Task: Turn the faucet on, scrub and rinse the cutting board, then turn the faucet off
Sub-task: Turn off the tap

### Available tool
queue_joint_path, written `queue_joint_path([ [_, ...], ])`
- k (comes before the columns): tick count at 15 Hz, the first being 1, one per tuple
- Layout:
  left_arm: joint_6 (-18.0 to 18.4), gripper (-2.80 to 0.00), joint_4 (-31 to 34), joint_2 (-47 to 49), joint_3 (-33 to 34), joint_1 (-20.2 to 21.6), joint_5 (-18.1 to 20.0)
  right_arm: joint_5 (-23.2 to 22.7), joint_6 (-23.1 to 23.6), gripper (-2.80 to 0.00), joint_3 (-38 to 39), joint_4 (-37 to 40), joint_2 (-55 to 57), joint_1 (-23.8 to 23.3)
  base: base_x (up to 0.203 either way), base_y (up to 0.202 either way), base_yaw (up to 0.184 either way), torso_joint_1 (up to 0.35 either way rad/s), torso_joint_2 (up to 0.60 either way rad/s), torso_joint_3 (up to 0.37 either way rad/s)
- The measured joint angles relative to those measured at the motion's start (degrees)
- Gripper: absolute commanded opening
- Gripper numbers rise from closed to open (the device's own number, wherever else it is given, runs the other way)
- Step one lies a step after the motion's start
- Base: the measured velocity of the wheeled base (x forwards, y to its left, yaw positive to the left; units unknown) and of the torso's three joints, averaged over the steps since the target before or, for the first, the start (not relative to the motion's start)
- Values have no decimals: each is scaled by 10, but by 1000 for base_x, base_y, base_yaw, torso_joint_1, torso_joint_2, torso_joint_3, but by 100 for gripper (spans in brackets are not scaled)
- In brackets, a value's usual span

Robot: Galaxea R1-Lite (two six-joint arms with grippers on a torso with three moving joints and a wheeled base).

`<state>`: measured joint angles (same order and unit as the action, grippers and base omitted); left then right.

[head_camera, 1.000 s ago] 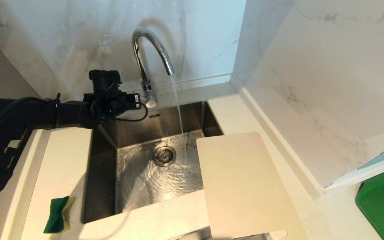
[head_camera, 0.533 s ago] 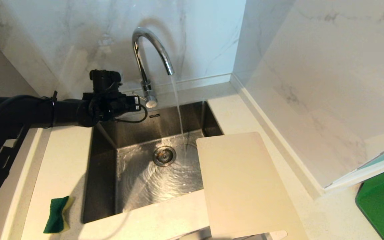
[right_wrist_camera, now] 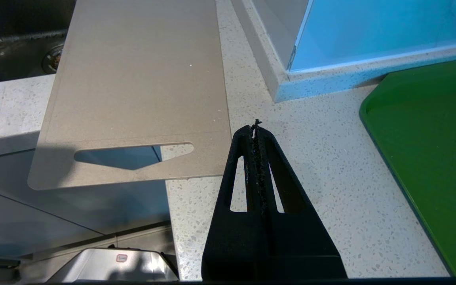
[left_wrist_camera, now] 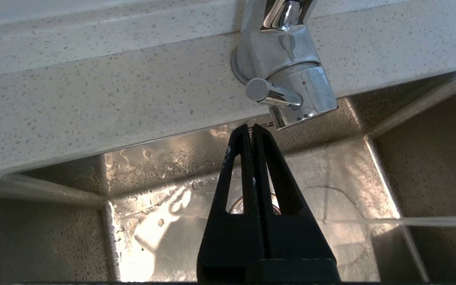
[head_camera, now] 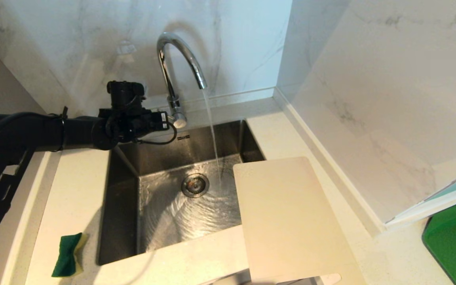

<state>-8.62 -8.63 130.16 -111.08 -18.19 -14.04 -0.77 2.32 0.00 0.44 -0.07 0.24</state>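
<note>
Water runs from the chrome faucet into the steel sink. My left gripper is shut and empty, level with the faucet's base and just left of it. In the left wrist view its tips sit just short of the small lever, not touching it. The beige cutting board lies flat on the counter right of the sink, its far corner overhanging the basin. My right gripper is shut and empty, well above the counter near its front edge, beside the cutting board's slotted handle end.
A green and yellow sponge lies on the counter left of the sink. A dark green tray sits at the far right, past a marble wall corner. The drain is in the wet basin floor.
</note>
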Motion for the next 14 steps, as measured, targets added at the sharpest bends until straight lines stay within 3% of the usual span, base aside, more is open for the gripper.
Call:
queue_joint_path([
  [14, -16, -280, -4, -6, -2, -2, 3, 0, 0, -280, 0, 0, 0, 0, 0, 0, 0, 0, 0, 0],
])
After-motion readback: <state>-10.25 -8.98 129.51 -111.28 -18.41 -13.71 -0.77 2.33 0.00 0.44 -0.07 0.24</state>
